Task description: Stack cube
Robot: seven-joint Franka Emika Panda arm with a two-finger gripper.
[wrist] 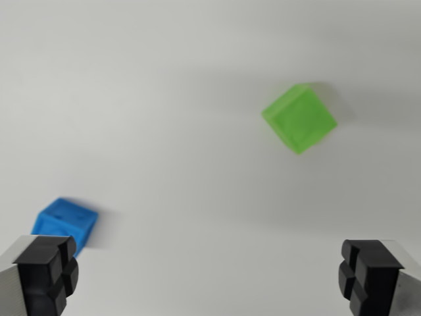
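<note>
Green cube (299, 118) lies at about two o'clock from the frame's centre, turned corner-on (its edges look blurred). Blue cube (64, 224) sits at eight o'clock, well apart from it, just beside one black finger pad (46, 273). Gripper (207, 276) is spread wide with nothing between its jaws, above a pale grey table (164, 99).

The gripper (209, 276) has grey metal fingers (14, 280) tipped with blocky, grooved black rubber pads (46, 270).
</note>
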